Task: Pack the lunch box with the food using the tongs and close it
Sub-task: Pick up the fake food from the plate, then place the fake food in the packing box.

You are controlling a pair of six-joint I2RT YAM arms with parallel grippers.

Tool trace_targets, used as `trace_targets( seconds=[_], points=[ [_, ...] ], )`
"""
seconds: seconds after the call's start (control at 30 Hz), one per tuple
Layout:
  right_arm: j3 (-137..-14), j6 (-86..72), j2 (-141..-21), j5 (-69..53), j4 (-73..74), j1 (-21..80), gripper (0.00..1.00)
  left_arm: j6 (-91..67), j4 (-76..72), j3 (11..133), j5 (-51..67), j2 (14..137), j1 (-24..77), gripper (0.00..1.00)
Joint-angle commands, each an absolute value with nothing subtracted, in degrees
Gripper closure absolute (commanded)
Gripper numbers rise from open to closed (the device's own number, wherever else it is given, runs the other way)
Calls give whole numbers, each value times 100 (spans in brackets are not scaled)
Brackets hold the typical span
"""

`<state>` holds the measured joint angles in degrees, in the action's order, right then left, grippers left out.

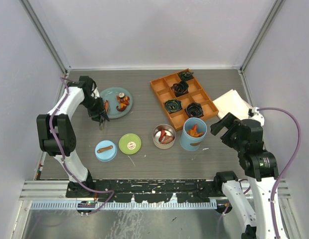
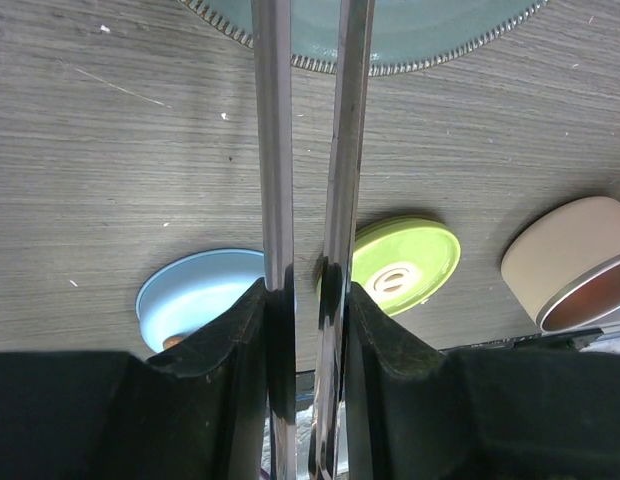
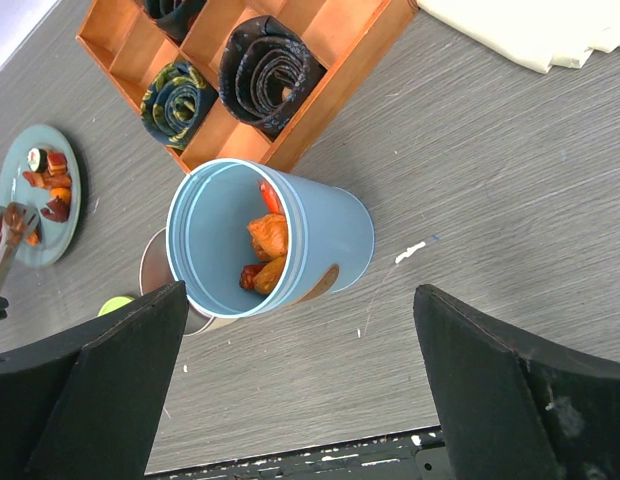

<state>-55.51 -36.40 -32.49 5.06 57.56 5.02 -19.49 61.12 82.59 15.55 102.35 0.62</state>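
My left gripper (image 2: 305,295) is shut on the slim metal tongs (image 2: 275,150), whose two arms run nearly parallel toward the teal plate (image 2: 420,30). Seen from above, the left gripper (image 1: 100,115) sits at the plate's left edge, by the food (image 1: 122,101) piled there. The lunch box stands uncovered: the steel tin (image 1: 155,137) and the light-blue cylinder (image 1: 194,142) both hold food chunks (image 3: 267,237). The blue lid (image 1: 105,150) and green lid (image 1: 129,144) lie flat on the table. My right gripper (image 3: 298,292) hangs open and empty just right of the cylinder.
An orange compartment tray (image 1: 207,99) of black coils stands behind the cylinder. A folded white cloth (image 1: 234,104) lies at the right. The metal rail (image 1: 144,189) runs along the near table edge.
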Motion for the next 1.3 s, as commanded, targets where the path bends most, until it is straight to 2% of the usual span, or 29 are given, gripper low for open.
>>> trace_targets(
  seconds=[0.0,0.53,0.9,1.03,1.27],
  points=[
    [-5760,-3710,-3179,554,5593,483,0,-1919,6172,8342,1757,9850,18,94],
    [-5896,-3748,-3139,507,5652,483,0,-1910,6407,8620,2020,9309,18,97],
    [-5896,-3744,-3129,510,5644,483,0,-2037,6500,8707,2786,8972,176,98],
    [-5860,-3744,-3133,470,5623,483,0,-2130,6554,8848,2970,8816,723,97],
    [-5808,-3762,-3077,466,5633,483,0,-2471,6401,8967,3398,8724,2323,96]
  ],
)
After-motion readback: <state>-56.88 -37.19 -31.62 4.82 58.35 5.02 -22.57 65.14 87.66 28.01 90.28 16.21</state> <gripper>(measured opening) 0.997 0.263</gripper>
